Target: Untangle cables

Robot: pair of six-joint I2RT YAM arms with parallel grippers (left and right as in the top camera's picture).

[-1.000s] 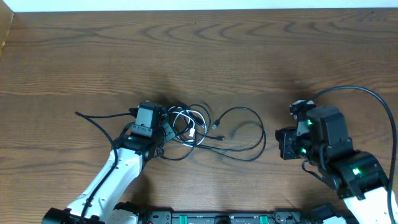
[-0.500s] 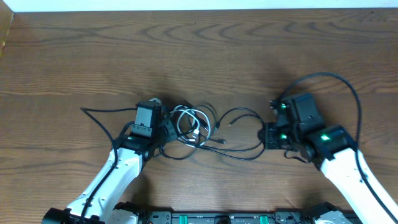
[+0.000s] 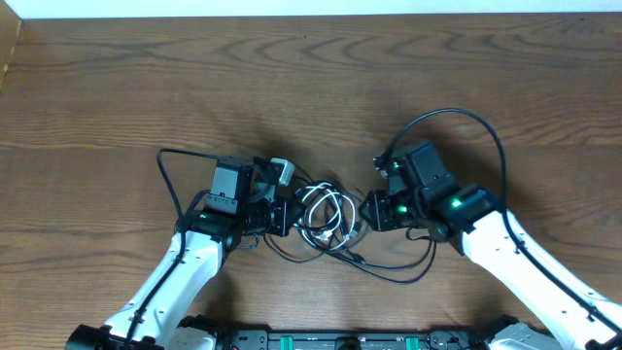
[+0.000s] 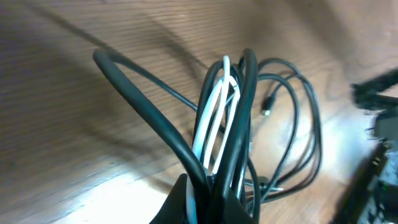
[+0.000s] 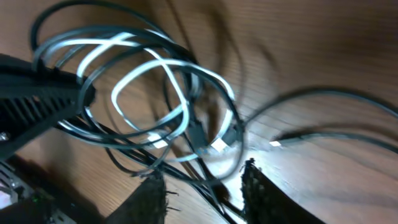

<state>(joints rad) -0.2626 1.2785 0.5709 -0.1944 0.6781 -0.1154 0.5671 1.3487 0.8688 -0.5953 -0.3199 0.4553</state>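
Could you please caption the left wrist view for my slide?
Left end effector shut on bundled black and white cables over the table.

— Where am I driving today, a home?
— No, I read it as a robotics lab, a test bench. My left arm (image 3: 175, 277) and right arm (image 3: 530, 267) flank a black rail (image 3: 340, 341) with green lights, and a fixed camera looks straight down on one plain wooden table (image 3: 117, 78).

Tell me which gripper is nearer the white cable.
Left. The left gripper clamps the cables, white cable included; the right gripper hangs open just beside the coil.
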